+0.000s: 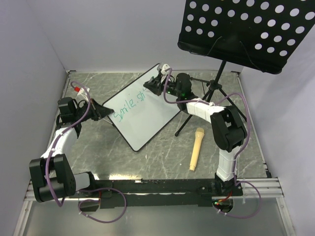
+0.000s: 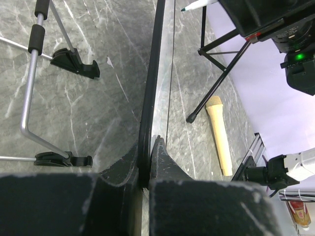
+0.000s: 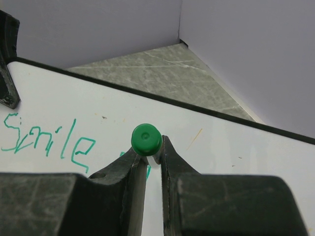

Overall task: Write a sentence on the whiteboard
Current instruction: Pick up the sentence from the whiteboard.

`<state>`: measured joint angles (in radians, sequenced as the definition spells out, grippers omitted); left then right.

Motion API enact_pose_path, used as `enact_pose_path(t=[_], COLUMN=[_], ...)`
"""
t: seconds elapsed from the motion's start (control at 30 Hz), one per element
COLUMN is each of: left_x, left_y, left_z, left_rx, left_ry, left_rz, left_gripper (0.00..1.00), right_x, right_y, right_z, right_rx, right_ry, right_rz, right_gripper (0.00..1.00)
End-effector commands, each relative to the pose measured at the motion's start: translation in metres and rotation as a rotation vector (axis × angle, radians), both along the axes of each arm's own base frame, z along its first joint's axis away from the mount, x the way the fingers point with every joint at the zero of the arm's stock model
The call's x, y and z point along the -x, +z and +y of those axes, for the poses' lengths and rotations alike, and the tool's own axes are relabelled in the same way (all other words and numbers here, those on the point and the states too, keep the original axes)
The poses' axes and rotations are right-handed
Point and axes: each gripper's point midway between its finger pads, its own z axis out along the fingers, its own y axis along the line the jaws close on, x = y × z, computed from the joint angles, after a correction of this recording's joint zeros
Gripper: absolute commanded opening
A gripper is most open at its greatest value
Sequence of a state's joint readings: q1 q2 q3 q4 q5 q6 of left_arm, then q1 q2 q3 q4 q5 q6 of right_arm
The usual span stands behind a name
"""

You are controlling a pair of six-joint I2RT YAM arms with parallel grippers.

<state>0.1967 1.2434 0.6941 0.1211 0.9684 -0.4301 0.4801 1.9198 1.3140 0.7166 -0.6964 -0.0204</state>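
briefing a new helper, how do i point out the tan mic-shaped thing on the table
Find the black perforated music stand at far right and follow its tripod down to the marble table. Beside its near leg lies the tan microphone, the only beige item, lying loose.

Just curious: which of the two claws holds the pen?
The right gripper: it pinches the green marker over the whiteboard, while the left gripper only clamps the board's edge.
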Motion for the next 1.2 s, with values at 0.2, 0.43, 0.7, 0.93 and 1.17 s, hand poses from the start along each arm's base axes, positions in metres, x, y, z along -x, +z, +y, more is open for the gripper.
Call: enact_pose_path(t=[0.2, 0.43, 0.7, 0.93, 1.17], left_x=[-0.011, -0.011, -0.011, -0.011, -0.012], left_y=[-0.038, -0.038, -0.037, -0.037, -0.037], left_z=[0.021, 0.021, 0.021, 0.021, 0.021], left_rx=[-0.252, -0.249, -0.249, -0.25, -0.252], left_ry=[0.038, 0.038, 0.037, 0.038, 0.042], left_rz=[-0.076, -0.075, -0.076, -0.077, -0.077], left_gripper=[0.01, 0.01, 0.01, 0.01, 0.01], right_x=[-0.004, -0.004, -0.007, -0.008, 0.001], right_y=[0.0, -0.004, -0.013, -0.022, -0.023], right_z=[0.005, 0.007, 0.008, 0.007, 0.004], right_rx=[-0.004, 0.003, 0.016, 0.029, 0.029], right_ry=[0.007, 0.008, 0.003, 0.0, 0.003], right_rz=[-0.023, -0.016, -0.004, 0.007, 0.004], right_gripper=[0.0, 0.0, 0.0, 0.0, 0.0])
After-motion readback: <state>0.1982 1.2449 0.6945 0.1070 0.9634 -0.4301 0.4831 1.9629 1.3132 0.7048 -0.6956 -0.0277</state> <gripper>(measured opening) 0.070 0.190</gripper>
